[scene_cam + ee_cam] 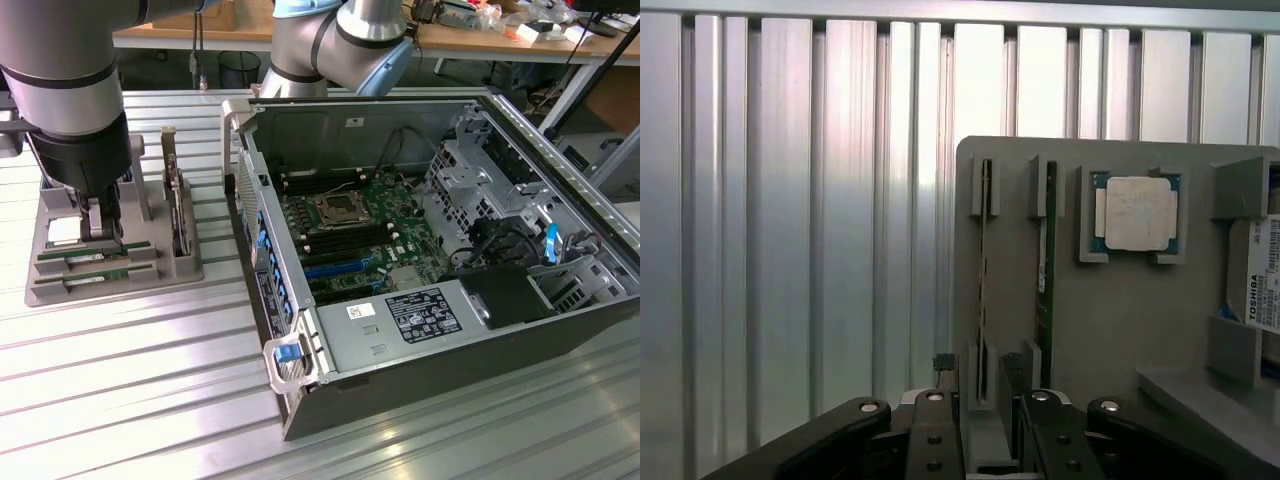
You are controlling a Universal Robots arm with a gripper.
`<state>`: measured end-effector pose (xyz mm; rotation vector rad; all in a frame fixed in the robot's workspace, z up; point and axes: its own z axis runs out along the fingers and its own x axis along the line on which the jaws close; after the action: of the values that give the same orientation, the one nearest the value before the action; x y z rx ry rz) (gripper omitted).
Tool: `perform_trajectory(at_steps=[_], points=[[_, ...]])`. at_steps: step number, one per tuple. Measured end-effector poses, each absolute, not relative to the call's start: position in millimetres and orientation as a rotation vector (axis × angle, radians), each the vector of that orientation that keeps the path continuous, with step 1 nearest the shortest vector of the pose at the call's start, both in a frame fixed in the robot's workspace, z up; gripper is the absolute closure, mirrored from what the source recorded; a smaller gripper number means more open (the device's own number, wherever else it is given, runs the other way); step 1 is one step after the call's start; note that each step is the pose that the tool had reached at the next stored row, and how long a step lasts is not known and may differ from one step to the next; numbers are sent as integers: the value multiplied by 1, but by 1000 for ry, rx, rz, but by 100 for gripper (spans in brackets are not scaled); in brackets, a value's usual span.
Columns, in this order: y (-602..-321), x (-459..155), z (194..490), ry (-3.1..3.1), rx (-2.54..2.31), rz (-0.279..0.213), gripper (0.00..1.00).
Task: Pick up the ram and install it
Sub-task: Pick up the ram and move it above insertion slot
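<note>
- So far nothing is lifted: the long, narrow green circuit-board ram stick (985, 270) stands on edge in its slot in the grey moulded plastic tray (1120, 330), which rests on the ribbed aluminium table (790, 250).
- The black two-fingered gripper (990, 440) sits low over one end of the tray with its fingers apart, one on each side of the ram stick. I see no contact, so I judge the grasp not yet made.
- A second stick (1045, 270), plainly green, stands in the neighbouring slot of the tray, just beside one finger.
- By my reading, the whole task is undone: the pick-up has only reached the straddling stage, and the installing is untouched.
- The exterior view adds the destination: an open black-and-silver computer case (420, 385) lies beside the tray, on the exterior view's right. Inside it, on a green motherboard (385, 215), long black memory slots (350, 238) look empty.
- That view also shows a larger upright card with a metal bracket (178, 205) standing in the tray, between the sticks and the case.
- The wrist view gives the close detail: the gap between the fingers, the stick lying within it, and a square silver processor chip (1137, 213) in a pocket of the tray beyond the second stick.
</note>
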<state>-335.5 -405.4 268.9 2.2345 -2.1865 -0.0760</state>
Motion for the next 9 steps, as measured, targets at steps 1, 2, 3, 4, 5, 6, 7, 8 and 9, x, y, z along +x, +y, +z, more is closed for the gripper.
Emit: perform_trajectory(at_steps=[1, 2, 3, 4, 5, 6, 7, 8, 9], points=[[-405, -336, 269, -2186, 2235, -76, 70], [-405, -337, 268, -2185, 2236, -76, 70], [-405, -338, 267, -2182, 2239, -76, 70], [-405, -339, 267, -2179, 2242, -76, 70], [-405, -340, 266, -2177, 2243, -76, 70], [-405, -340, 266, -2175, 2245, -76, 70], [-405, -341, 265, -2173, 2247, -76, 70], [-405, -342, 264, -2172, 2248, -76, 70], [-405, -342, 264, -2171, 2249, -76, 70]])
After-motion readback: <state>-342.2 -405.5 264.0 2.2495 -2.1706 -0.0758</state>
